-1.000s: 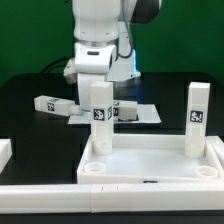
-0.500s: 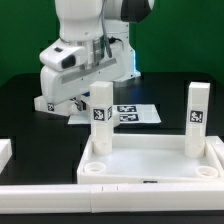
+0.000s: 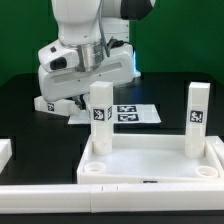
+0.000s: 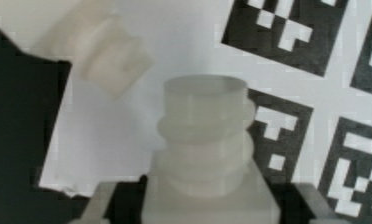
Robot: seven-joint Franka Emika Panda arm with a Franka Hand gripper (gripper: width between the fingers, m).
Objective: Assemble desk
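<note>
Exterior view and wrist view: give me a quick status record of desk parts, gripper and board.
tabletop: at the front, rim up
mounted legs: two, upright at the far corners; left leg, right leg
loose leg: lying on the black table, on the exterior view's left
gripper: appears shut on a held leg, round end showing
marker board: flat behind the tabletop

The robot arm (image 3: 88,22) is white, smooth and round, with a black band (image 3: 140,8) at one joint. Its gripper (image 3: 62,97) is a big white box with thin dark lines.
</note>
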